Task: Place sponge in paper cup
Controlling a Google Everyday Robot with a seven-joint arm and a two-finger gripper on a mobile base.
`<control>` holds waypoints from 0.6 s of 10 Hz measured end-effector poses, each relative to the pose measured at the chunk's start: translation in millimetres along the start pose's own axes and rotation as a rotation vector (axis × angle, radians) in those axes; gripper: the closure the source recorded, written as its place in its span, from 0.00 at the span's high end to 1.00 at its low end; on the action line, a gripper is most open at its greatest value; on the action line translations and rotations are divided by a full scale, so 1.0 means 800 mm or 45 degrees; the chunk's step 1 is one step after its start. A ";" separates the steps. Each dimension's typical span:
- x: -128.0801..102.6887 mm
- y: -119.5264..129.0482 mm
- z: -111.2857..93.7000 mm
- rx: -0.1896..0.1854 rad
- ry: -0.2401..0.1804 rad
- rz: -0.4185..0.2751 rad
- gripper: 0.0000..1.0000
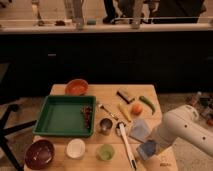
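Note:
My gripper (155,144) sits at the lower left end of the white arm (186,129), over the front right of the wooden table; it is shut, and I cannot tell whether it holds the sponge. The white paper cup (76,148) stands near the front edge, left of centre, between a maroon bowl (39,153) and a light green cup (105,152). Its mouth faces up and it looks empty.
A green tray (61,116) fills the left side, with an orange bowl (76,87) behind it. A metal cup (105,126), a white-handled utensil (126,146), a grey-blue cloth (139,130), an orange fruit (136,108) and a green pepper (147,104) lie between the paper cup and the arm.

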 end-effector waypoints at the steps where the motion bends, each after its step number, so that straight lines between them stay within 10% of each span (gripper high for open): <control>1: -0.020 -0.008 -0.004 0.012 -0.015 -0.025 0.00; 6: -0.069 -0.032 -0.025 0.073 -0.037 -0.079 0.00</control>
